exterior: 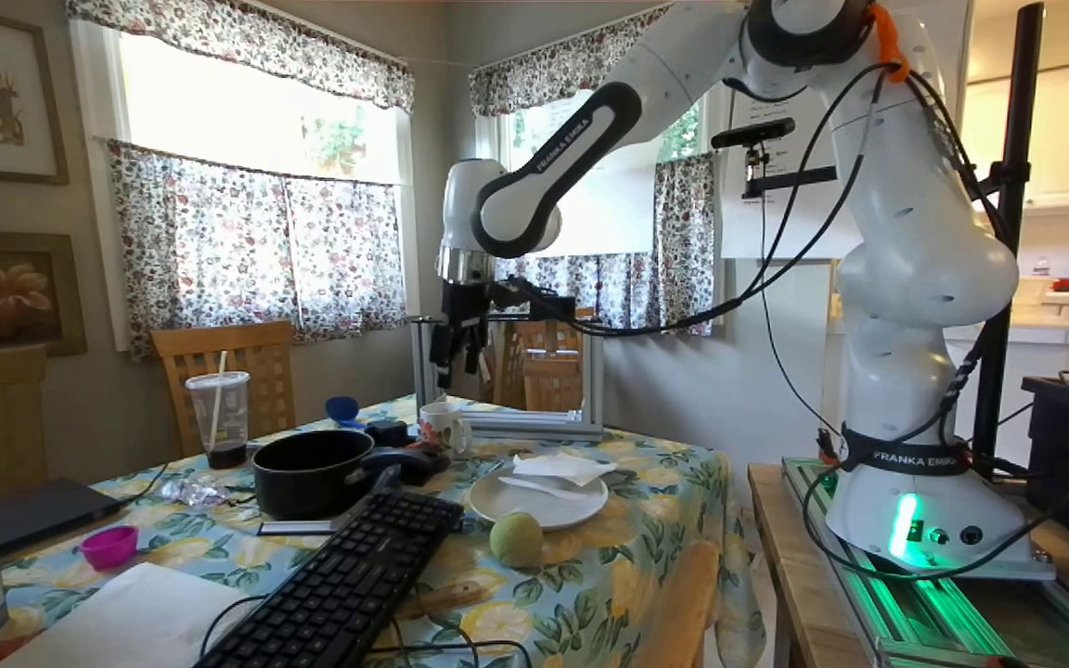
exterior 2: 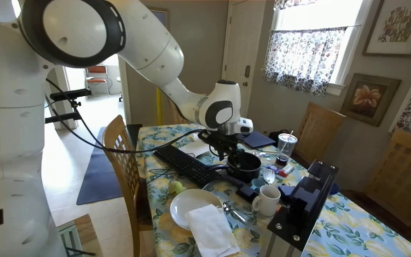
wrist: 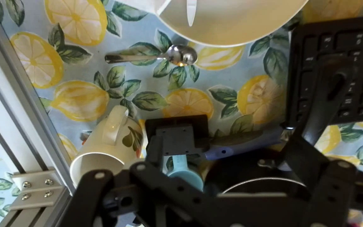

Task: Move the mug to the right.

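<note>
1. Your fingers (exterior: 443, 351) are parted and hold nothing, raised above the tabletop (exterior: 609, 575).
2. The mug (wrist: 109, 146) stands upright below them, outside their gap: you'd best centre over it before lowering, keeping clear of its handle (wrist: 115, 126).
3. The pot (exterior: 307, 492) seems under the gap, its bottom hidden.
4. Well apart from them, the tumbler (exterior: 235, 422) holds dark drink (exterior: 226, 455) and a straw (exterior: 222, 364).

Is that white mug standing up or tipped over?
Upright: in both exterior views, the mug stands with its rim on top and its sides rising straight.
</note>
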`<state>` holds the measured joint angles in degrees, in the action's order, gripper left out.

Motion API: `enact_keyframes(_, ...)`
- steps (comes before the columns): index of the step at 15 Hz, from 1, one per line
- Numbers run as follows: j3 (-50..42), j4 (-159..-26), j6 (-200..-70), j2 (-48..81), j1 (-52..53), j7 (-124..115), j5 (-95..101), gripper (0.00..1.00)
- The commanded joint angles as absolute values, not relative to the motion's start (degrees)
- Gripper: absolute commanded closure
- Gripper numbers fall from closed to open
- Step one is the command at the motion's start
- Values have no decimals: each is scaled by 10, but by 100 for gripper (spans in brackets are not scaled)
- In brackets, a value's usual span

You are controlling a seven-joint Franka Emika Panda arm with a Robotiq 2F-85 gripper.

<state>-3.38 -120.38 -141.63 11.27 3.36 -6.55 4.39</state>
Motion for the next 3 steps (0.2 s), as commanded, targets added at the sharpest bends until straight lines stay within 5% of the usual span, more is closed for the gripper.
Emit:
enact_keyframes(1, -20, -1257, -1376, 50, 37, -74, 68, 0)
enact_keyframes(3, -16, -1229, -1389, 78, 31, -72, 54, 0)
